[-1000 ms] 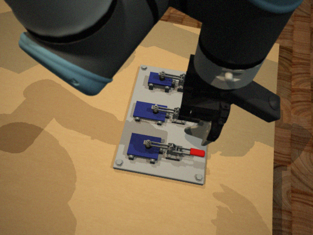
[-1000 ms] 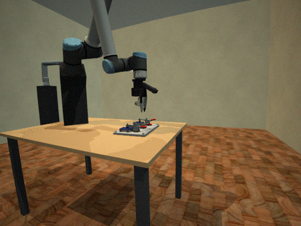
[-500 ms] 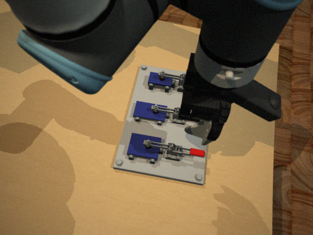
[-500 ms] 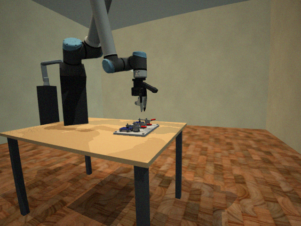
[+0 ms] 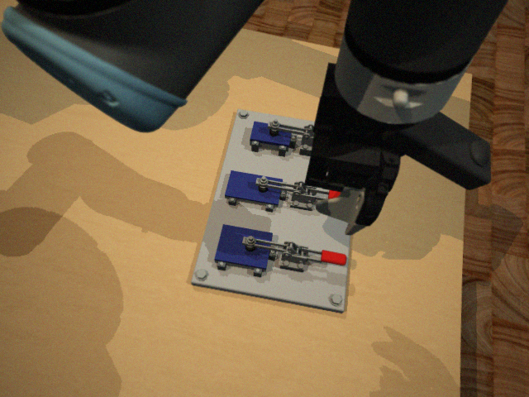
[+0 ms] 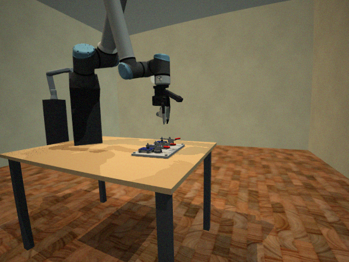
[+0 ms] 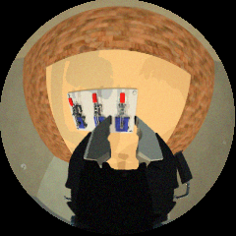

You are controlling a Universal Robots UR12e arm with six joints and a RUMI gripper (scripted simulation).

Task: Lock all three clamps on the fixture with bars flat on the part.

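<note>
A grey fixture plate [image 5: 273, 290] [image 6: 163, 154] [image 7: 109, 93] lies on the table and carries three toggle clamps, each with its bar over a blue part. The near clamp [image 5: 293, 255] has its red handle [image 5: 333, 257] lying flat, pointing right. Only the tip of the middle clamp's [image 5: 297, 189] red handle [image 5: 334, 194] shows beside my fingers. The far clamp's [image 5: 290, 130] handle is hidden behind my gripper in the top view; the wrist view shows all three red handles [image 7: 70, 101] [image 7: 94, 98] [image 7: 122, 96]. My gripper [image 5: 352, 222] [image 6: 164, 119] [image 7: 123, 116] hangs well above the plate, fingers narrow, nothing between them.
The wooden table [image 5: 128, 256] [image 6: 112, 166] stands on dark legs on a parquet floor. The robot's dark base [image 6: 84, 112] and a black box [image 6: 54, 121] are at the table's back left. The plate sits near the table's right edge [image 5: 463, 256].
</note>
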